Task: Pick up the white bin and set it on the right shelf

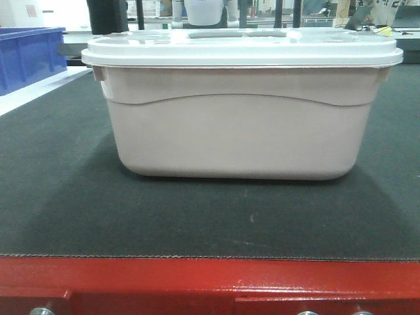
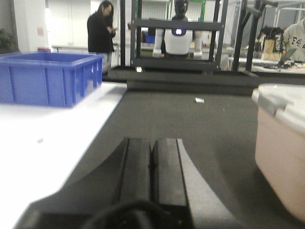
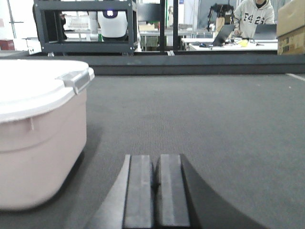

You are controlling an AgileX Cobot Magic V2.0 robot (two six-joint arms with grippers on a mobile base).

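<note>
Flanking the white bin (image 1: 239,108), left gripper (image 2: 152,143) and right gripper (image 3: 155,160) both show fingers pressed together, holding nothing. Bin sits centred on the dark mat (image 1: 59,197), lid (image 1: 243,46) on. Recommend opening both, then clamping the end walls evenly under the lid rim. Mat bare either side; blue bin (image 2: 50,78) far left.
</note>
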